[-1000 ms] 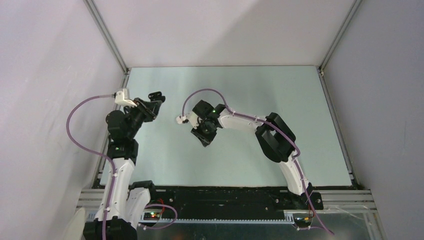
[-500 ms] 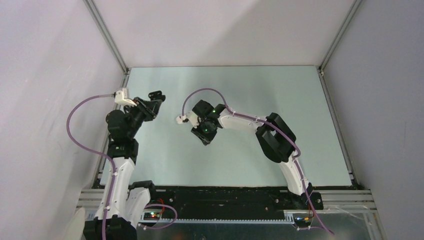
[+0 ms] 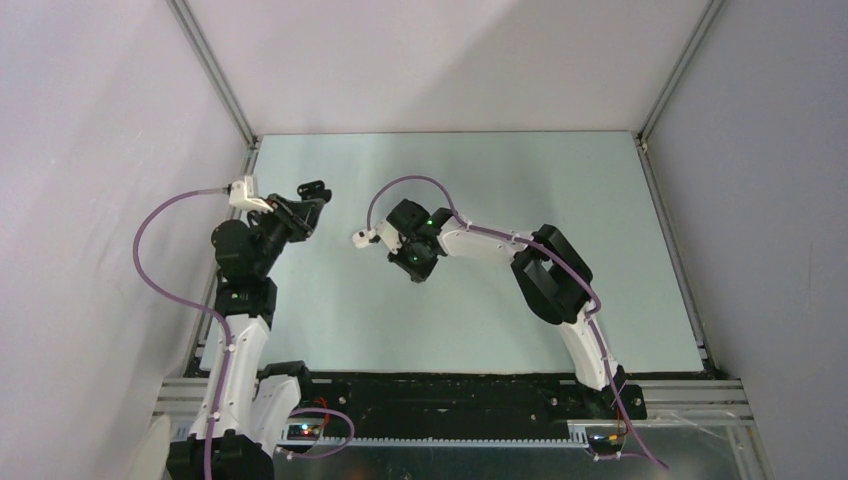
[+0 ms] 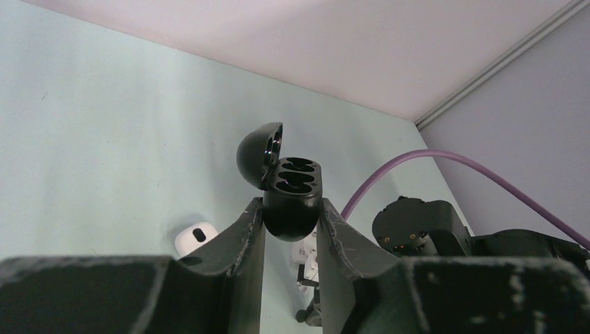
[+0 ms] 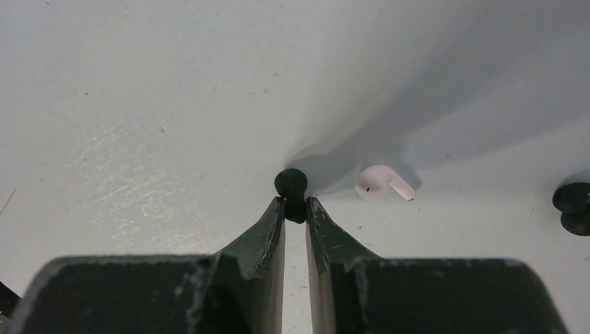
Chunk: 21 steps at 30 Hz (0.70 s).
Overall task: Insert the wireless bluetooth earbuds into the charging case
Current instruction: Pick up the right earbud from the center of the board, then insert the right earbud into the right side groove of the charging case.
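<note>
Left gripper [image 4: 292,217]: clamped on the lower body of the black case [image 4: 298,191], holding it up off the table [image 4: 104,139].
Black case: lid [image 4: 256,149] hinged open to the left, 2 sockets [image 4: 298,172] facing up, both empty.
White case [image 4: 197,236]: closed, lying on the table below and left of the held case, apart from it and from both arms.
Right gripper [image 5: 295,203]: narrow, tips pinching the lower part of a black earbud [image 5: 291,183] that rests on the table; its round head pokes out beyond the tips.
White earbud [image 5: 379,183]: on the table just right of the pinched one, not touching it, stem pointing right.
Second black earbud [image 5: 574,202]: at the right edge of the right wrist view, well apart.
Pairing: judging by what the arms hold, the black buds go with the black case.
Step in hand: picking up the first black earbud.
Progress: 0 of 2 seated.
Doing it well: lift straight up so the tips do not sweep into the white earbud. The bud is small, round and held at the very tips, so it may twist or pop free; move slowly. Hold the case level, sockets up, and lower the bud narrow end first. Which socket suits this bud cannot be told from these views.
</note>
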Motion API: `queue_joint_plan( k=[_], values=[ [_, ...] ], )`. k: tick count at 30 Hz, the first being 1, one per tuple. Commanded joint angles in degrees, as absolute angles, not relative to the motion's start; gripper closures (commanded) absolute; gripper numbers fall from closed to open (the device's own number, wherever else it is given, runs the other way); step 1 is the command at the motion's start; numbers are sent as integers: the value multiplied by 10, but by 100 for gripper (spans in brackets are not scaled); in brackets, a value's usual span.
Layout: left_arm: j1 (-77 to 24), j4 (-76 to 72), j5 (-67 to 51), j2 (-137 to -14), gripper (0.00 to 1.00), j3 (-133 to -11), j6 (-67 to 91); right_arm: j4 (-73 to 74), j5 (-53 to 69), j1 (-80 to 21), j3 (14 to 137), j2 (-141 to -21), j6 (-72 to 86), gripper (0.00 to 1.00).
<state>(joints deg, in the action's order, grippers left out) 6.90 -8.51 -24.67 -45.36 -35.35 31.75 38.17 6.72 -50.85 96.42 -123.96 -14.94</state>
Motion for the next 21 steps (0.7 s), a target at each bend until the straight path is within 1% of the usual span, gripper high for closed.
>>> queue_joint_plan(
  k=[1,2,4,5,7,10,12,17,18,21],
  values=[
    [74,-118,-266,-450,100,-362,326,372,71,-501,961,-1222,-160,83],
    [74,-121,-270,-450,100,-361,327,373,89,-500,962,-1220,-161,83],
    [74,-125,-274,-452,100,-359,330,377,118,-498,966,-1217,-166,90],
    [74,-127,-279,-453,100,-358,331,382,123,-498,968,-1215,-171,95],
    [73,-136,-294,-455,100,-355,331,392,132,-497,976,-1209,-181,100],
    [74,-181,-328,-463,100,-334,326,407,164,-488,983,-1184,-199,100],
    [72,-236,-367,-475,100,-310,321,424,189,-480,982,-1137,-223,100],
    [55,-402,-515,-535,100,-266,299,478,240,-457,980,-1021,-264,100],
    [42,-420,-542,-556,100,-265,299,492,242,-456,983,-989,-276,100],
    [13,-494,-575,-610,100,-265,307,517,225,-464,998,-935,-306,100]
  ],
)
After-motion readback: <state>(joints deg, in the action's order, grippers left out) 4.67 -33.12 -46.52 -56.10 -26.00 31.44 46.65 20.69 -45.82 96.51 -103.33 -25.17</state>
